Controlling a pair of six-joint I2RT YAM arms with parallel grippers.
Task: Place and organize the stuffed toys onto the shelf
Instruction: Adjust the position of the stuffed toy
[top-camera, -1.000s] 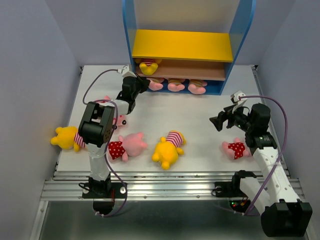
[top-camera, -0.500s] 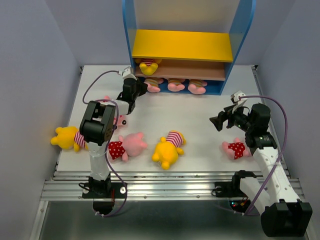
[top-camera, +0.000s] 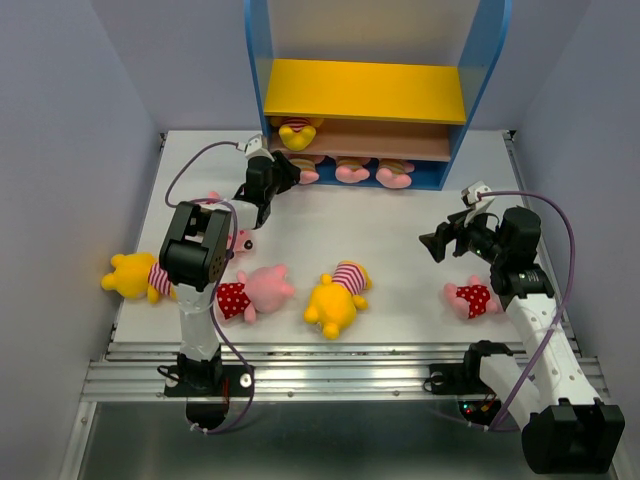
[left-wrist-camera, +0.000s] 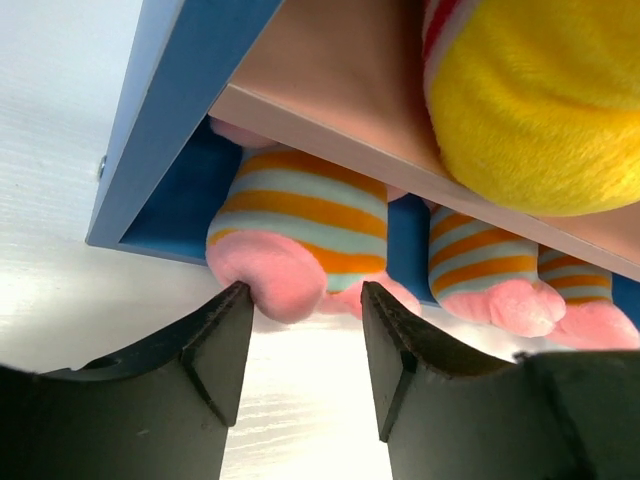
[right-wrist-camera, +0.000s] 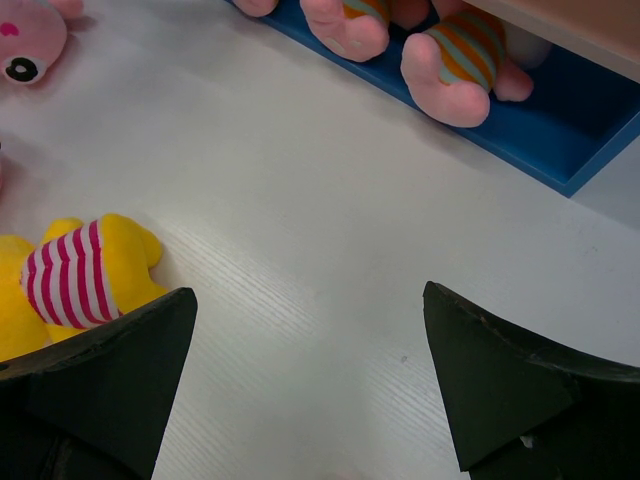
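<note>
The left gripper (left-wrist-camera: 305, 292) has its jaws parted, gripping nothing, about the foot of the tan-striped pig (left-wrist-camera: 300, 225) at the left end of the shelf (left-wrist-camera: 160, 110) base, so backing straight out could snag that foot, while the right gripper (right-wrist-camera: 308, 295) hangs wide and empty.

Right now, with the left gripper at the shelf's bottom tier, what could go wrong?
1. The left gripper has its fingertips either side of the leftmost striped pig's foot, and one is touching it. Pulling back could drag the pig off the blue base.
2. The yellow bear sits at the front edge of the brown middle board, just above. Lifting the gripper could knock it down.
</note>
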